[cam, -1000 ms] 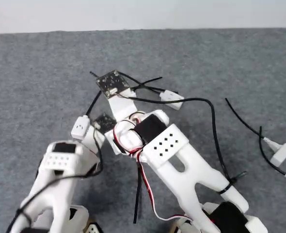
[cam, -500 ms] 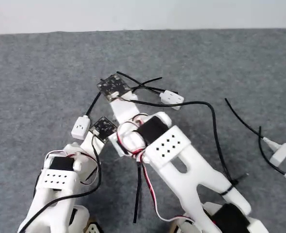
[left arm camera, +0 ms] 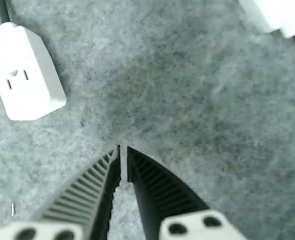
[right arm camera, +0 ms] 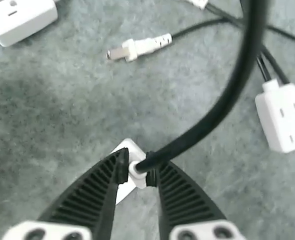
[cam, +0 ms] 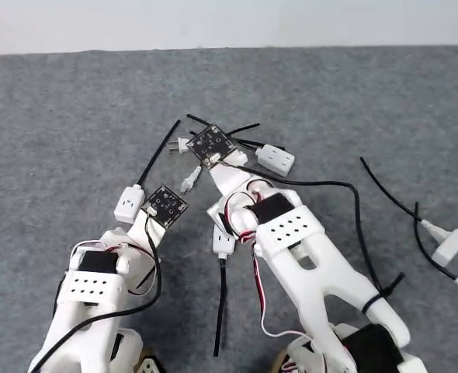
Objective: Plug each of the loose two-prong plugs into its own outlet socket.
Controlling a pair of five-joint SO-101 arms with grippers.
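Observation:
In the right wrist view my right gripper point(right arm camera: 137, 162) is shut on a small white plug point(right arm camera: 123, 192), and a thick black cord curves away from it. Beyond it lie a loose two-prong plug point(right arm camera: 137, 47), a white socket point(right arm camera: 285, 120) and a second socket point(right arm camera: 20, 17). The high view shows the loose plug point(cam: 184, 144), the held plug point(cam: 189, 180) and the sockets point(cam: 275, 158) point(cam: 128, 203). My left gripper point(left arm camera: 122, 149) is shut on nothing, just above the carpet beside a socket point(left arm camera: 25, 82).
Another white socket point(cam: 223, 241) with a black cord lies between the two arms. Further plugs and cords point(cam: 450, 247) lie at the right edge. Thin black cords cross behind the far socket. Grey carpet point(cam: 74, 109) covers the table.
The right arm has swung to the right, uncovering the loose plug and the socket between the arms. The left arm drew back toward the front, then stayed still.

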